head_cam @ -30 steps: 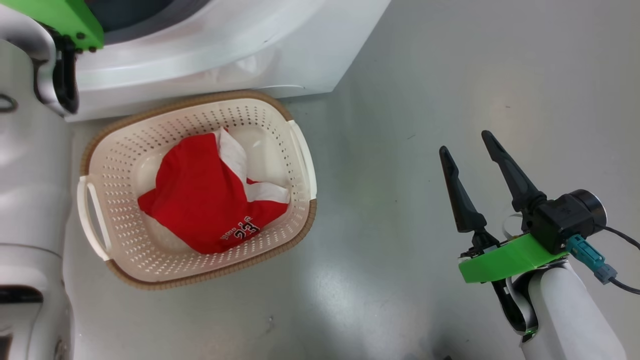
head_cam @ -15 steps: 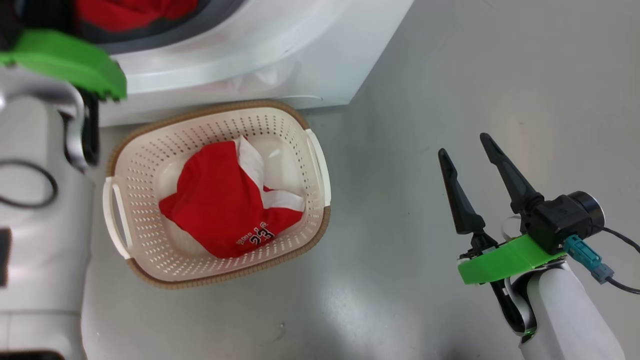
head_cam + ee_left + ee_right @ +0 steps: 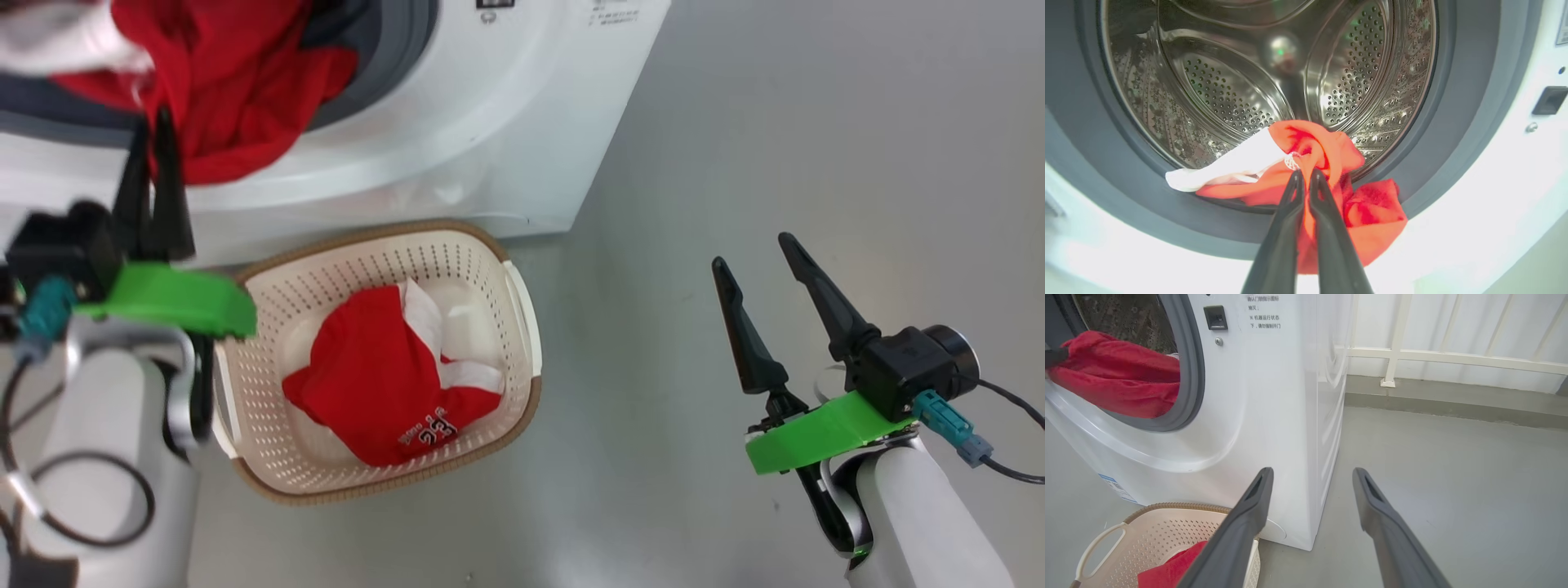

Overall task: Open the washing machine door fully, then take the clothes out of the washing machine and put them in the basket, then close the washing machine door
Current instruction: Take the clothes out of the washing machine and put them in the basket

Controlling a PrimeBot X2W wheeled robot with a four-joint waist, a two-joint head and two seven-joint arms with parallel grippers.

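Jaws on the left gripper (image 3: 153,122) are pinched shut on the clothes (image 3: 229,90) draped over the washing machine (image 3: 506,106) lip, upper left; right gripper (image 3: 752,251) gapes empty, lower right. Thin pinch, imo: they could snag or slip and miss the basket (image 3: 522,302) at centre.

floor (image 3: 1453,477): grey, smooth (glossy sheen) | railing (image 3: 1453,358): white bars, far side | kerb (image 3: 1453,396): grey, below railing

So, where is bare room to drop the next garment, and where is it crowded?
Free: the basket bottom strip beside the washing machine, and the floor between basket and right gripper. Crowded: the basket middle, under a red garment; the drum mouth, where the left gripper pinches another garment.
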